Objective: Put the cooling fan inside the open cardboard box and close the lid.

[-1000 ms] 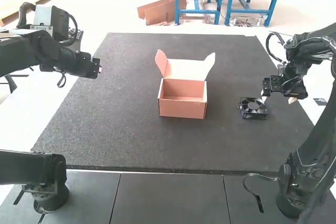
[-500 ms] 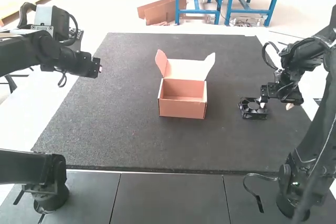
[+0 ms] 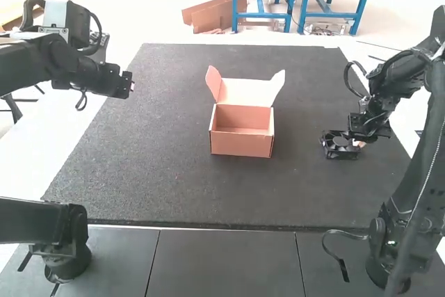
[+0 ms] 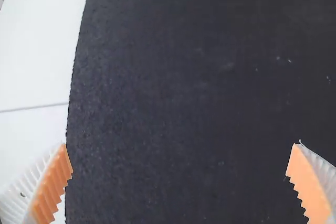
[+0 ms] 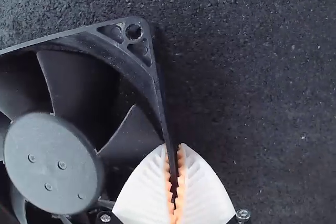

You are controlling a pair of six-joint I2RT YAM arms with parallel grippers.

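Mat (image 3: 160, 144): I log it as black, matt and coarse-grained, rubber-like. Cardboard box (image 3: 241, 140): plain brown paperboard, matt, with paler inner flaps. Cooling fan (image 5: 50, 163): black moulded plastic, smooth, and I see a faint sheen on the hub. Right gripper (image 5: 172, 153): white ribbed plastic, with orange toothed pads on the fan's frame wall. Left gripper (image 4: 179, 150): same materials. Table (image 4: 31, 51) left of the mat: white, smooth.

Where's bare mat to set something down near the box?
The mat is bare left of the box, out to its left edge, and along the near strip. Right of the box is crowded: the fan lies there, right gripper shut on its frame.
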